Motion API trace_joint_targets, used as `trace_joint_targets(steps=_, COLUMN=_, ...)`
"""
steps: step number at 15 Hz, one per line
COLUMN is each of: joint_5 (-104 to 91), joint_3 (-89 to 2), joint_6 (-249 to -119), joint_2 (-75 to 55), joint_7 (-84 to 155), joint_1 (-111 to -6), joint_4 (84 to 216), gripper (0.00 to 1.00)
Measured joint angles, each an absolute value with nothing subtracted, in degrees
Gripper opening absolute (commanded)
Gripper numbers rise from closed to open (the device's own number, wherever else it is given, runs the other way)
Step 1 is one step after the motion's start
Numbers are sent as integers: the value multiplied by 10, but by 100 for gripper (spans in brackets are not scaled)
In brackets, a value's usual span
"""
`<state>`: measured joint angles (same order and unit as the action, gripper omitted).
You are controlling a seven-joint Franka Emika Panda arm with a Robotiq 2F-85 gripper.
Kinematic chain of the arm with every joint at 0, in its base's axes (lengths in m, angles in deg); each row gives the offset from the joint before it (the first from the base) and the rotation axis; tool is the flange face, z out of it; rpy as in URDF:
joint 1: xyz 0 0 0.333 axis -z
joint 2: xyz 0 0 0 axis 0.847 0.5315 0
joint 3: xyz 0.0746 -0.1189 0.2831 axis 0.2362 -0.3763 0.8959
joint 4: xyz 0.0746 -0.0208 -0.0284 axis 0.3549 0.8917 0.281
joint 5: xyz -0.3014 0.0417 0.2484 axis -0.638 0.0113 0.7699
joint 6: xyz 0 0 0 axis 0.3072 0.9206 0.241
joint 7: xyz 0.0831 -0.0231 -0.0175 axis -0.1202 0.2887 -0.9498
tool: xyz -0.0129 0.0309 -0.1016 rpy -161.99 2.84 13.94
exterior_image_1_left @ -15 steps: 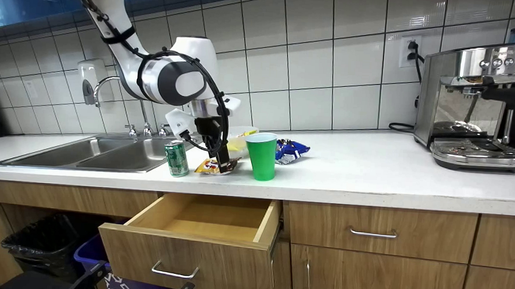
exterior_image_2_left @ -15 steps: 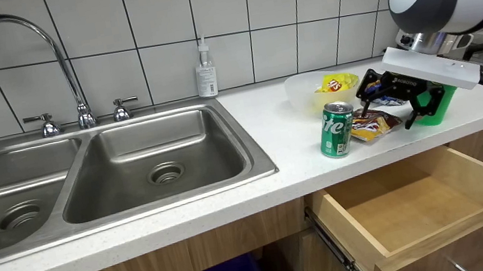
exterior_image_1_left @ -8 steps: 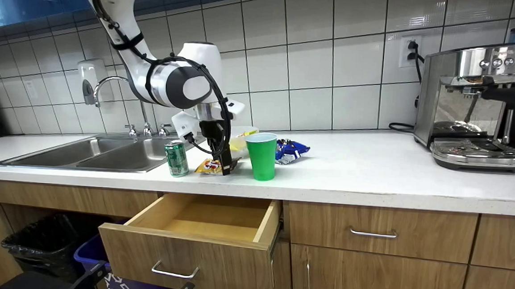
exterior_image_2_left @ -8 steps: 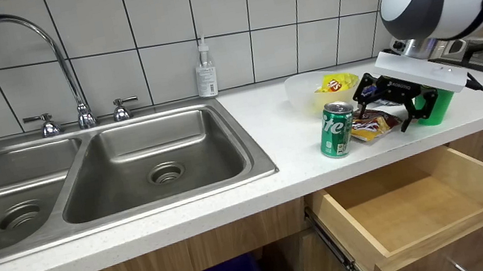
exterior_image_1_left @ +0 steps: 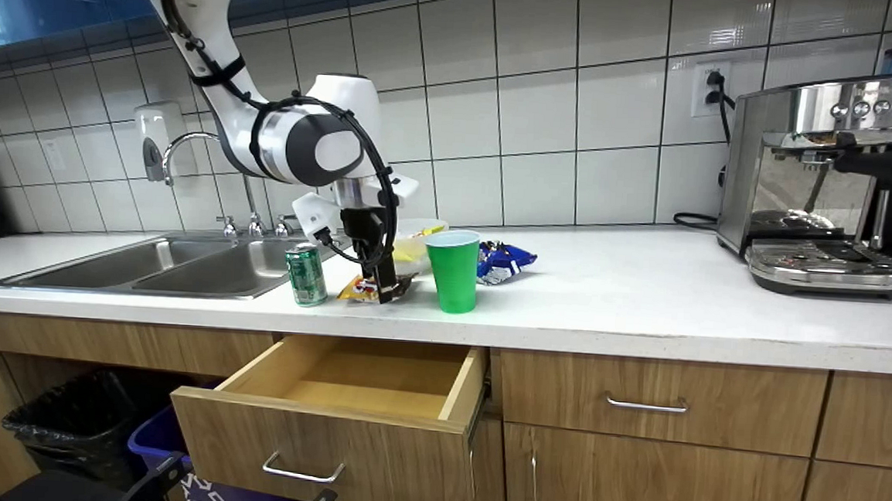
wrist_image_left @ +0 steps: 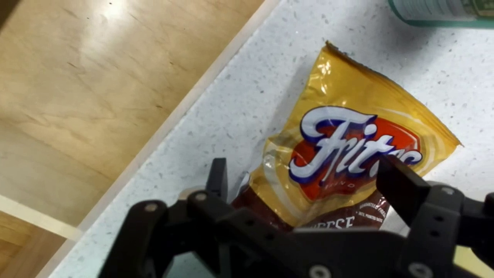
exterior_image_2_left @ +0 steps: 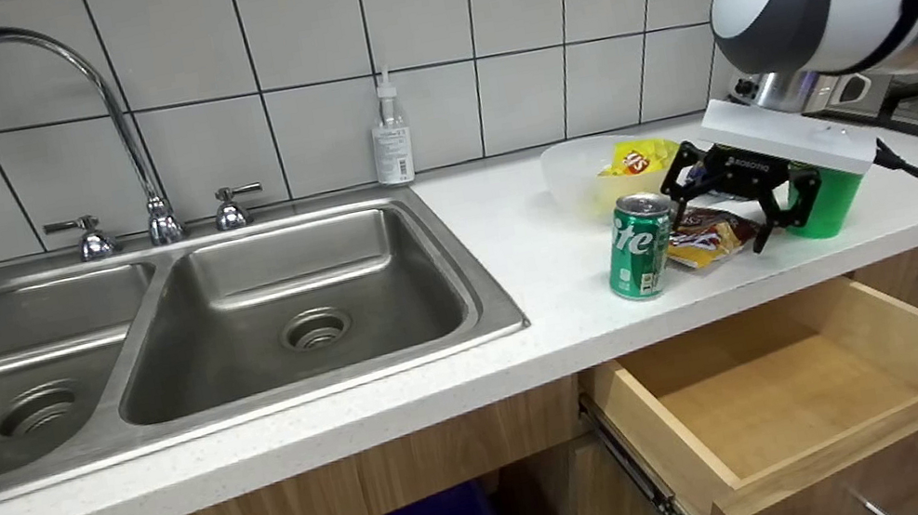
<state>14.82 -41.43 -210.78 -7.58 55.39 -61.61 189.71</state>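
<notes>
Spread end effector astride a yellow-and-brown chip bag on the table.
Nothing is gripped: the fingers stand wide apart, part of the bag between them, right of centre in the wrist view; whether a tip touches it cannot be told. Closing might pinch only a fold of slick film, so the bag could slip or crumple; going too low could jam a fingertip against the table, and a sideways swing might topple the green cup or the can, both near. Right of centre in an exterior view, the bowl holds a yellow packet; lower right, the drawer is pulled out, showing pale wood. The inside of the can is hidden.
</notes>
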Motion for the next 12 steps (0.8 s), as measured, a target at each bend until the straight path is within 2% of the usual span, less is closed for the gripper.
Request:
trace_joint_targets(steps=10, joint_5=147, joint_3=-414, joint_6=-2105, joint_2=-80, joint_7=554, joint_1=-617, joint_4=1889, gripper=100)
trace_joint_targets(steps=11, joint_5=147, joint_3=-414, joint_6=-2105, joint_2=-80, joint_7=554, joint_1=-617, joint_4=1889, gripper=75)
trace_joint_targets(steps=12, joint_5=147, joint_3=-414, joint_6=-2105, joint_2=-80, joint_7=554, joint_1=-617, joint_4=1889, gripper=74)
